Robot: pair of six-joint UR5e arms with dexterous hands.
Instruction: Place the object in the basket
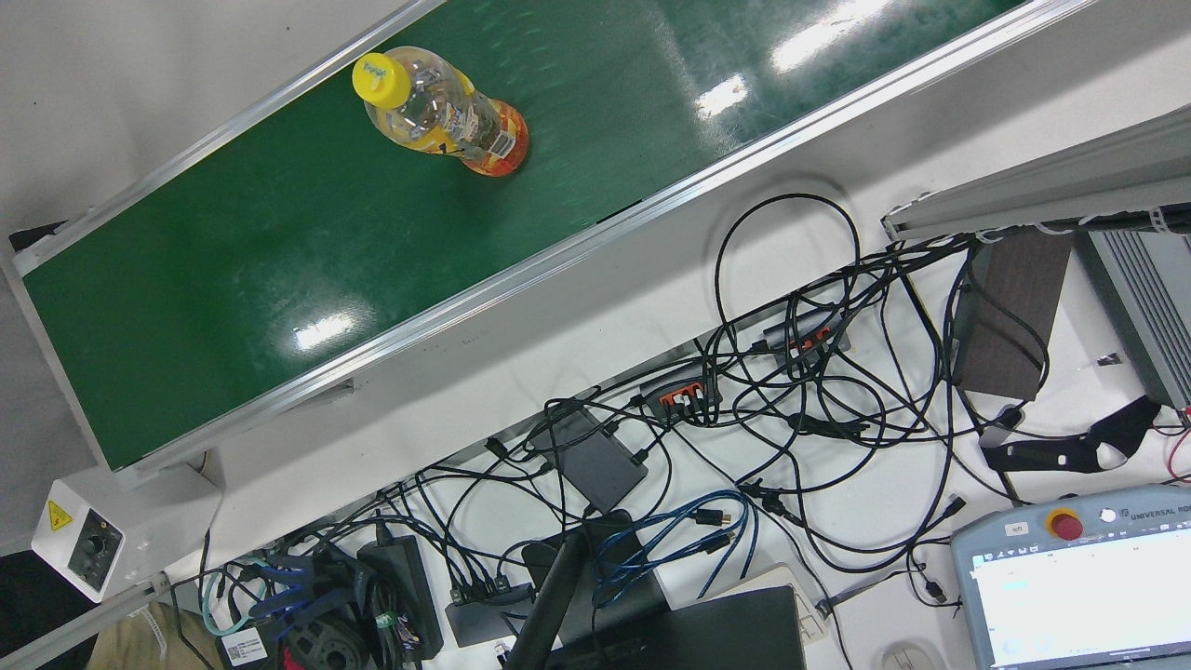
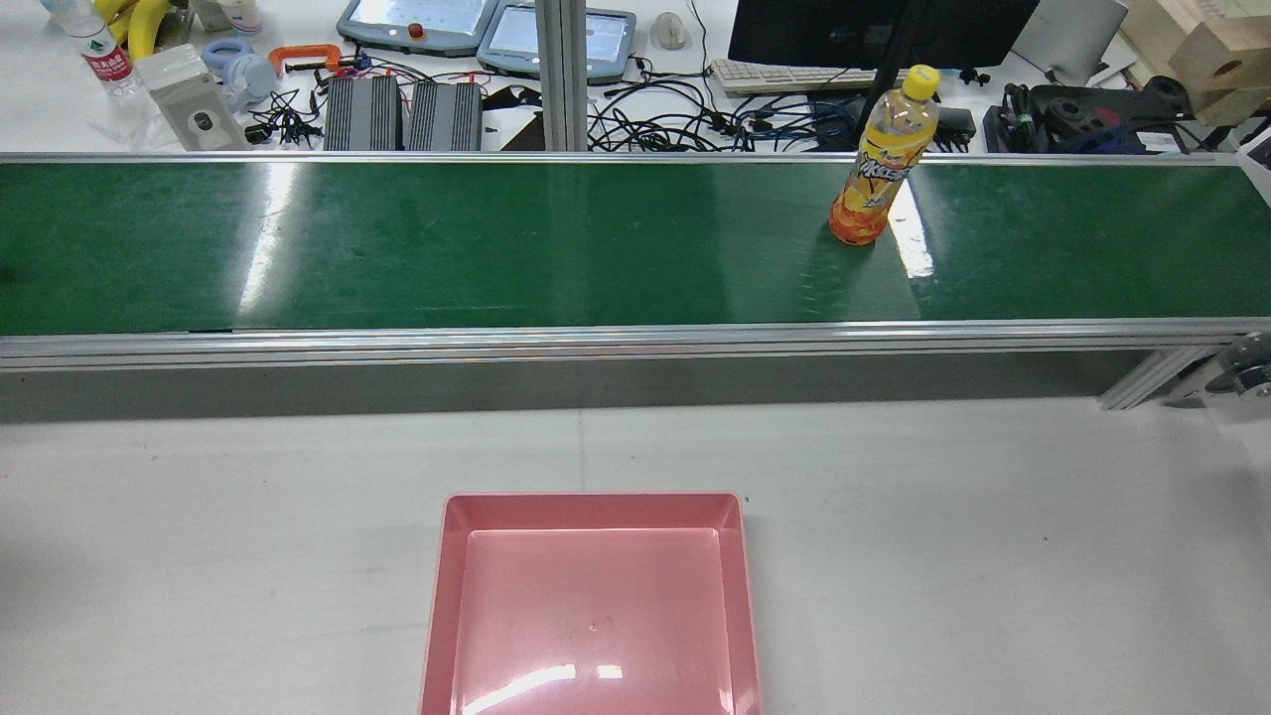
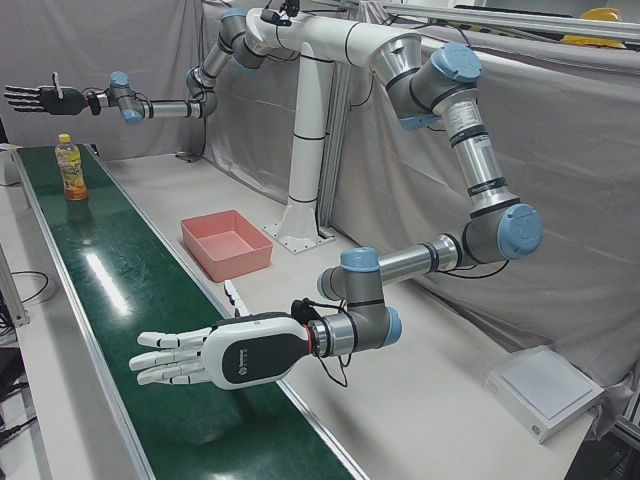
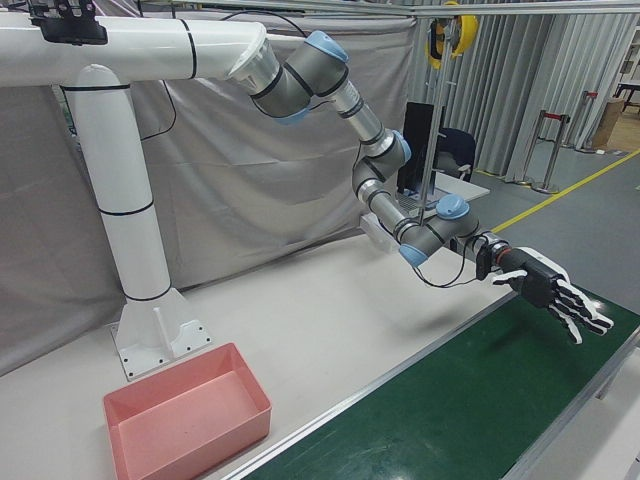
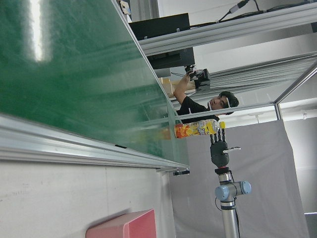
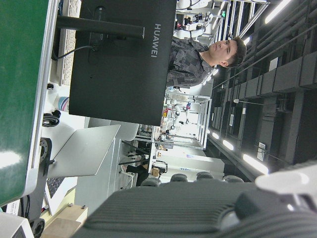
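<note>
An orange drink bottle (image 2: 882, 159) with a yellow cap stands upright on the green conveyor belt (image 2: 496, 238), toward the robot's right end. It also shows from above as the bottle (image 1: 442, 116) and far off as the bottle (image 3: 70, 168). My right hand (image 3: 40, 97), black, hovers open past the bottle, fingers spread flat; it is the same right hand (image 4: 555, 290). My left hand (image 3: 215, 357), white, is held open and flat over the belt's other end, holding nothing. The pink basket (image 2: 593, 500) lies empty on the white table; its wall shows as the basket (image 3: 235, 258).
Beyond the belt lies a desk with tangled cables (image 1: 791, 391), teach pendants (image 2: 417, 25), a monitor (image 6: 124, 59) and power boxes. A person (image 6: 208, 54) stands behind that desk. The belt has raised aluminium rails (image 2: 596, 338). A white pedestal (image 4: 130, 230) stands behind the basket.
</note>
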